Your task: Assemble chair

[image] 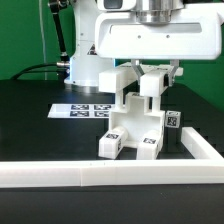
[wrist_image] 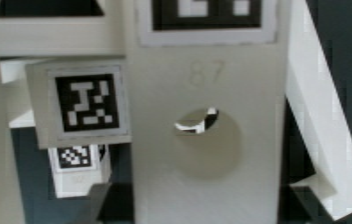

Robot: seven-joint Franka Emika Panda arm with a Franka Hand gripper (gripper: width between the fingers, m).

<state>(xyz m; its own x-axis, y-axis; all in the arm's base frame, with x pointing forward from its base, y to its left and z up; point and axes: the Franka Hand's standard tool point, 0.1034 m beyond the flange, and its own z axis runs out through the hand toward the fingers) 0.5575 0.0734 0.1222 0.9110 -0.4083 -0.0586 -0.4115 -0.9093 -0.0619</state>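
Note:
The partly built white chair (image: 132, 128) stands mid-table, with tagged square feet at its front (image: 108, 146). My gripper (image: 151, 78) hangs straight above it, shut on a flat white chair piece (image: 148, 90) that sits on or just over the assembly's top; I cannot tell whether they touch. In the wrist view this piece (wrist_image: 208, 90) fills the middle, with a round hole (wrist_image: 198, 122) and a tag at its far end (wrist_image: 208, 12). My gripper (wrist_image: 210, 208) grips its sides, dark fingers (wrist_image: 120, 205) against its edges. A tagged post (wrist_image: 84, 100) stands beside it.
The marker board (image: 84, 110) lies flat behind the chair toward the exterior view's left. A long white rail (image: 100, 176) runs along the front edge and turns back on the exterior view's right (image: 196, 146). The robot's base (image: 85, 55) stands at the back.

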